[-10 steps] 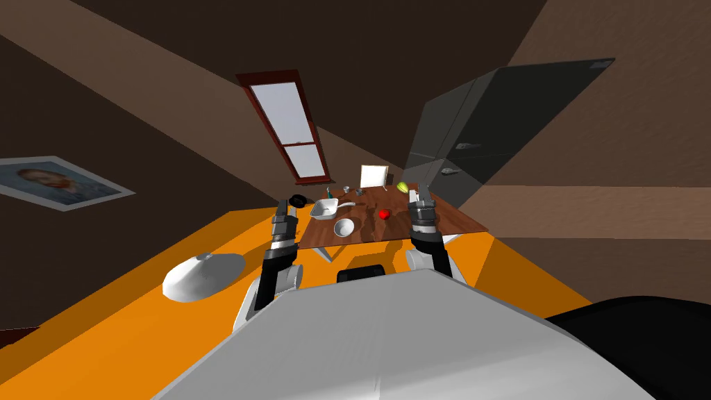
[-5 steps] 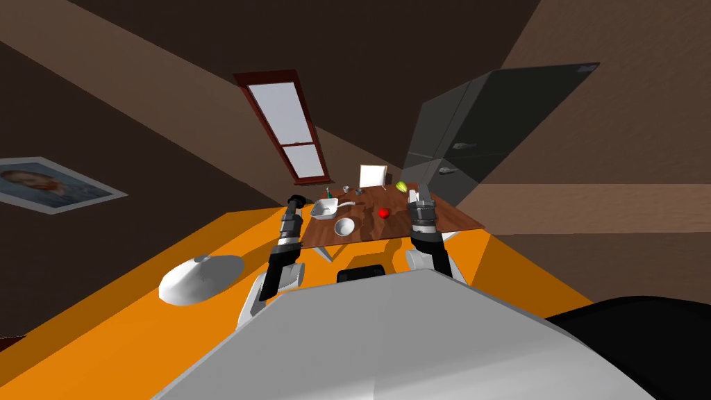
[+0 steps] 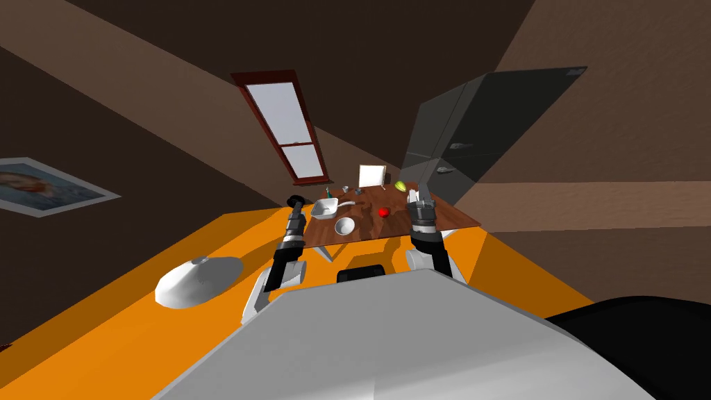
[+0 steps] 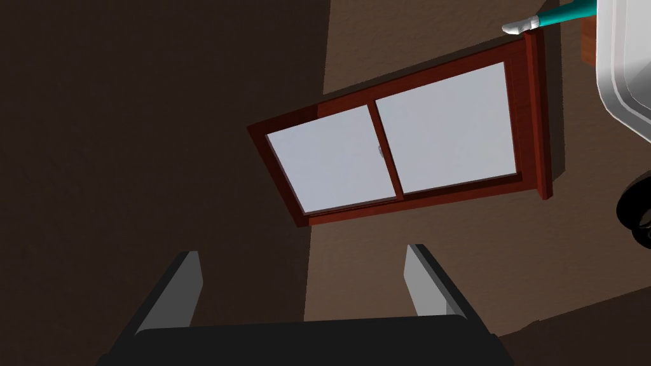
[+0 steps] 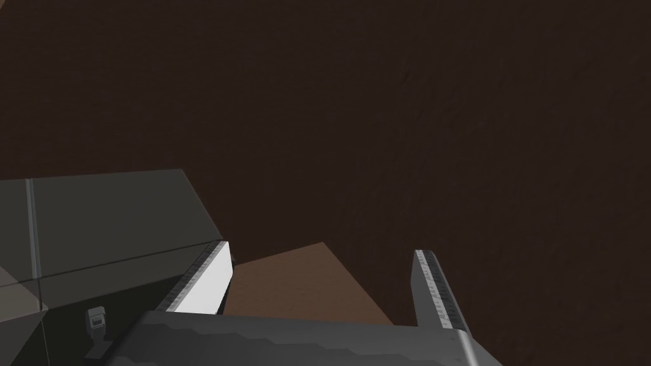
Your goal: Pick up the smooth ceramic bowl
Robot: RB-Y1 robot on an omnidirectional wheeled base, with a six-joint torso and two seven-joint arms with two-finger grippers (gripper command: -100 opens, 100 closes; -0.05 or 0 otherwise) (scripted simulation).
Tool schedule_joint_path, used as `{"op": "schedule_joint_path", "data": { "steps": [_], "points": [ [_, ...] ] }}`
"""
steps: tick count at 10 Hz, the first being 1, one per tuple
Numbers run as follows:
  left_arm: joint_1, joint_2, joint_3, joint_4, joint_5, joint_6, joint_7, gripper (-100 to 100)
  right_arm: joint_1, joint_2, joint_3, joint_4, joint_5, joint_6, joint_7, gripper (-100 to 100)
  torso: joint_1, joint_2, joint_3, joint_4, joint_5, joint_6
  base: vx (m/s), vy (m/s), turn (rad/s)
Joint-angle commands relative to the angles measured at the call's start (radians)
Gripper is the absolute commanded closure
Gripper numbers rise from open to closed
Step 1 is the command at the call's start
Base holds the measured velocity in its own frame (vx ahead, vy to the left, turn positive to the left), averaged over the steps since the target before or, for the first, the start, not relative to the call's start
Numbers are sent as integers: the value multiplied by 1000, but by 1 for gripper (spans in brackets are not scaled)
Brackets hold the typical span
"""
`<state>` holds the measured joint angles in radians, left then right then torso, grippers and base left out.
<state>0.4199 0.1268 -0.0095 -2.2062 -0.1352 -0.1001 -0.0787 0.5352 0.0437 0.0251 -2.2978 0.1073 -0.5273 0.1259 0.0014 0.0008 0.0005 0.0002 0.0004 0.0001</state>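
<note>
While the left hand point(image 4: 304, 251) gapes, the bowl point(image 3: 344, 226) seems empty.

the left arm point(image 3: 290, 239) and right arm point(image 3: 423, 226) are banded black and grey above white shells. on the left gripper point(image 4: 302, 250) and right gripper point(image 5: 323, 248), thin grey blades are set on dark boxes.

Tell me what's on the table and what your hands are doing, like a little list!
bowl: round white bowl, near the table's front edge, nothing holding it
table: brown wooden table
other things: square white dish just behind the bowl; red thing to its right; yellow-green thing at the back
left hand: open, empty, by the table's left edge
right hand: open, empty, over the table's right side
</note>
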Motion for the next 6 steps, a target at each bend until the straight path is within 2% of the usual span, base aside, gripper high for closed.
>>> {"op": "schedule_joint_path", "data": {
  "steps": [1,2,3,6],
  "points": [
    [0,4,-2,0,-1,32,1,-100,0,0,0,0,0,0,0,0,0,0,0,0,0,0,-15,23,-21],
    [-10,7,-9,10,-6,70,1,-100,0,0,0,0,0,0,0,0,0,0,0,0,0,0,-19,28,-29],
    [-10,7,-9,10,-6,83,1,-100,0,0,0,0,0,0,0,0,0,0,0,0,0,0,-19,23,-22],
    [-32,11,-21,31,-15,169,0,-100,0,0,0,0,0,0,0,0,0,0,0,0,0,0,-18,27,-41]
  ]
}}
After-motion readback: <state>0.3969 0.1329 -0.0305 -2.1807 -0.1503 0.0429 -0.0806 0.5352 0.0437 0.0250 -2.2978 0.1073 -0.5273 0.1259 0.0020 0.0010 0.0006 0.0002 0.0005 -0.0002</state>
